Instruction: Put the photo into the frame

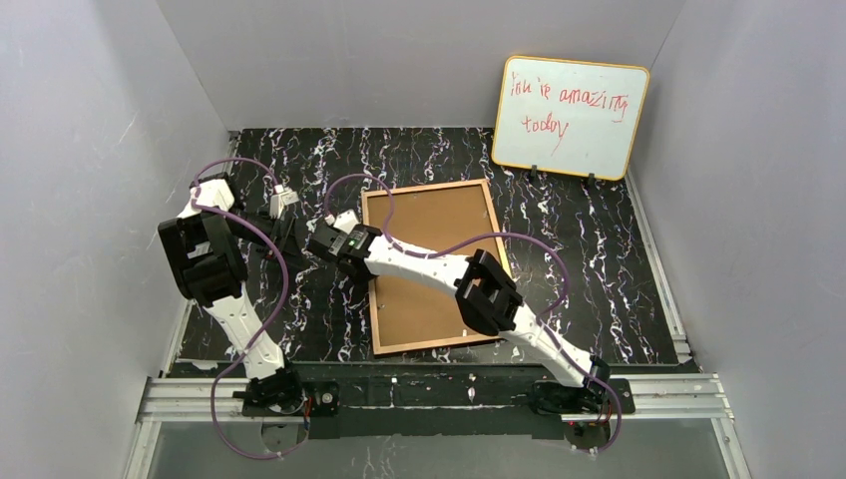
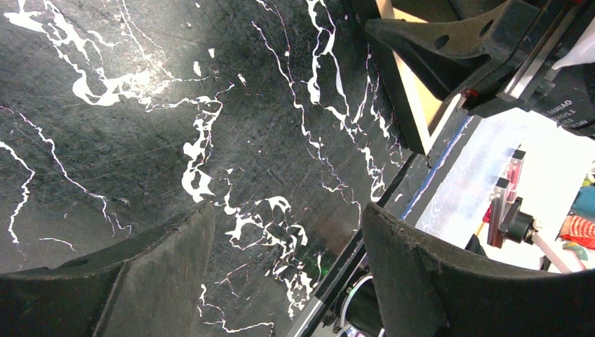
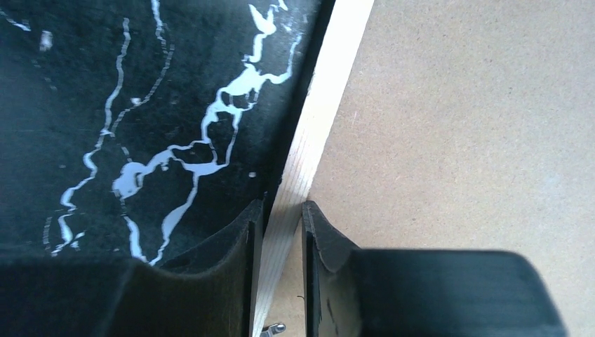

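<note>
While the frame (image 1: 424, 188) lies face down in the middle of the table (image 1: 599, 259), you see only its tan wooden back, with a brown backing board (image 1: 429, 225) sitting in it. You cannot see the photo anywhere. It may be under that board, so the job could be nearly done or hardly begun. Your right gripper (image 3: 281, 210) has its fingers (image 3: 330, 242) pinched on the frame's rail on the 9 o'clock side. Your left gripper (image 2: 288, 210), out at 9 o'clock, has its fingers apart and holds nothing. The table is black with white streaks. Grey walls (image 1: 100, 150) stand around it, and a whiteboard (image 1: 569, 118) with red writing leans at 1 o'clock.
</note>
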Tool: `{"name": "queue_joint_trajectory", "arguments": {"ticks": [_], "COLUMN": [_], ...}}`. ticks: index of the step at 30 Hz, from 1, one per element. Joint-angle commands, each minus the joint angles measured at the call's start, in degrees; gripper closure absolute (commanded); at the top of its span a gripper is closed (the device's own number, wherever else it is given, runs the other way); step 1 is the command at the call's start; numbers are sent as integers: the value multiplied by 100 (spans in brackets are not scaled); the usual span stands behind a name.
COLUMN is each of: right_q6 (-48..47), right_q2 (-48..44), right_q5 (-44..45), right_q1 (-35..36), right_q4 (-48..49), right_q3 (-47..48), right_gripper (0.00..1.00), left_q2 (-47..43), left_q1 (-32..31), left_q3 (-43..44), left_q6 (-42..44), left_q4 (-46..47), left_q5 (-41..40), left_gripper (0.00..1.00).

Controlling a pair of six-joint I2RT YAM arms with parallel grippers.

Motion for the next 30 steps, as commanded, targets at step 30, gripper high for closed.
{"name": "queue_joint_trajectory", "arguments": {"ticks": [30], "right_q6": [3548], "right_q2": [-4673], "right_q5": [-4316], "right_q1": [-1503], "right_q4": [7083], "right_q3": [-4073], "right_gripper": [98], "left_q2": [-599], "left_q1": [322], "left_q3": [942], "left_q6": [-989], "left_q4": [-400], "left_q5": [852], "left_gripper": [27]}}
